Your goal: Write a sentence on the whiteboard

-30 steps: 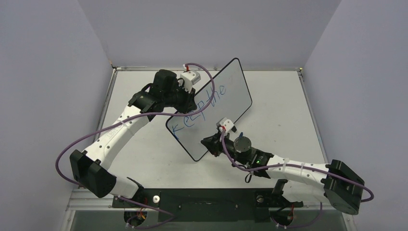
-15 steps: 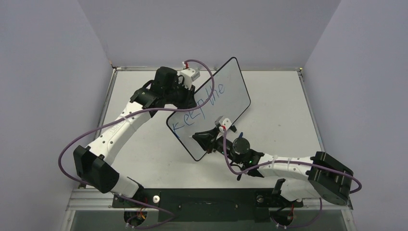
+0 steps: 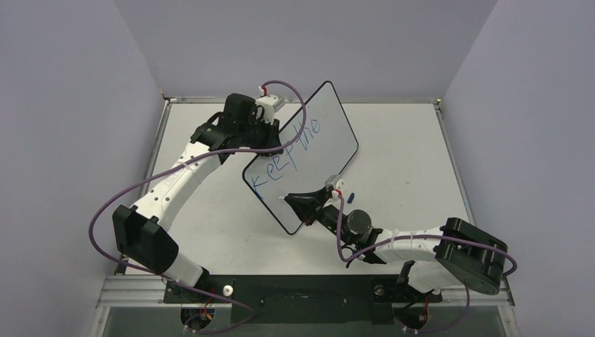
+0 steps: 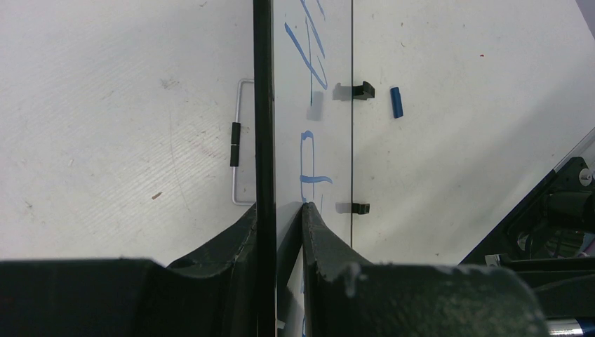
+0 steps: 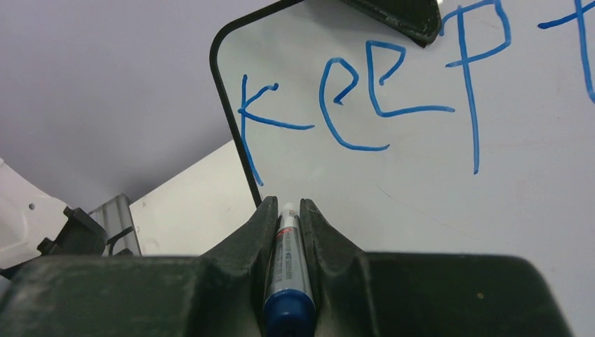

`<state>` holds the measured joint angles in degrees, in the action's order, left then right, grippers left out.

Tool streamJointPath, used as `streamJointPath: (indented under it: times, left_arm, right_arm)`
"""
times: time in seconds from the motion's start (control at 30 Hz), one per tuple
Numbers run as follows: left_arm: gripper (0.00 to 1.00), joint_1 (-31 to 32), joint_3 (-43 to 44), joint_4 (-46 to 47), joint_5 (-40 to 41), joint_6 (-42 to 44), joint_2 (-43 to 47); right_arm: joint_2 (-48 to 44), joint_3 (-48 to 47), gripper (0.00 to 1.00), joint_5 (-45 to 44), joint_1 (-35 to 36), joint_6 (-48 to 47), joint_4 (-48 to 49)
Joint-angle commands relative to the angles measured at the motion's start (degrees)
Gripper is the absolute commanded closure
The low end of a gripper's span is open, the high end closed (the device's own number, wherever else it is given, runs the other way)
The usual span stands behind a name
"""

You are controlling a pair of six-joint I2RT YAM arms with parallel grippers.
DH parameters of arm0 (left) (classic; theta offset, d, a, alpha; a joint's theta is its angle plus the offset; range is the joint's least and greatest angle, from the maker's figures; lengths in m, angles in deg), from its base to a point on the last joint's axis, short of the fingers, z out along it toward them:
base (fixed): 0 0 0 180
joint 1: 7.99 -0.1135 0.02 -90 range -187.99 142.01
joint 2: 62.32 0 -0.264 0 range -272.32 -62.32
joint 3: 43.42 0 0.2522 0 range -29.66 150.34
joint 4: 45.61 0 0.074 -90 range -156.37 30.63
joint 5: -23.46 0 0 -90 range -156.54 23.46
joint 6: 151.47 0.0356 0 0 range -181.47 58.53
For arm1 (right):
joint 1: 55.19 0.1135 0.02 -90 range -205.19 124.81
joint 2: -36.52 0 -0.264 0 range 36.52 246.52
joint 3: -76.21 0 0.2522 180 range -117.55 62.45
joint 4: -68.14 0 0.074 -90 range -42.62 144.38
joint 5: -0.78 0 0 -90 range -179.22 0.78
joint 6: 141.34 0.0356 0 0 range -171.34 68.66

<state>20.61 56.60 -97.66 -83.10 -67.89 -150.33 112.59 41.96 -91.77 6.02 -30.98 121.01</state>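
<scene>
Left gripper (image 4: 281, 207): jaws nearly together, clamped on the rim of the board (image 4: 330, 161), one finger on each face.
Right gripper (image 5: 288, 207): jaws almost fully together, clamped on the marker (image 5: 286, 260), which lies lengthwise between the fingers.
Marker tip: points at the board near its short edge, just below the "K"; cannot tell whether it touches.
Board position: over the middle of the table (image 3: 407, 154), tilted, long axis slanting from near-left to far-right; held at its left edge. Cannot tell whether the low corner rests on the table.
Sentence (image 5: 365, 98): blue, reads "Keep the", running along the board's long axis.
Cap (image 4: 397, 102): blue, lying on the table just beside the board's right edge, apart from it.
Count, grippers: two, both loaded.
Count, boards: one.
Count, markers: one.
Count, caps: one.
Count, words written: two.
Count, feet (image 4: 363, 90): two black ones visible in the left wrist view, on the board's far edge.
</scene>
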Motion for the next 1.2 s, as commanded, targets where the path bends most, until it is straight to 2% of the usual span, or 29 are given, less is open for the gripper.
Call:
streamJointPath:
  times: [0.0, 0.17, 0.47, 0.87, 1.17]
  left_arm:
    - [1.0, 1.4, -2.7, 0.8, 4.7, 4.0, -4.2]
    - [1.0, 1.2, -3.1, 0.7, 7.7, 4.9, -5.2]
    - [1.0, 0.9, -3.9, 1.0, 8.1, 5.4, -6.1]
    - [1.0, 0.8, -3.9, 0.9, 8.3, 5.4, -6.3]
    - [1.0, 0.8, -3.8, 0.8, 8.3, 5.4, -6.5]
  right_arm:
    - [0.6, -2.0, 1.0, -2.7, 0.0, -0.1, 4.4]
    - [3.1, -3.5, 1.0, -3.3, -0.4, 0.6, 4.6]
    - [5.7, -4.0, 1.0, -3.2, -1.0, 2.5, 6.3]
    - [7.9, -6.7, 1.0, -4.7, -1.2, 2.9, -0.4]
    - [7.6, -5.2, 1.0, -5.1, -0.8, 5.1, -4.2]
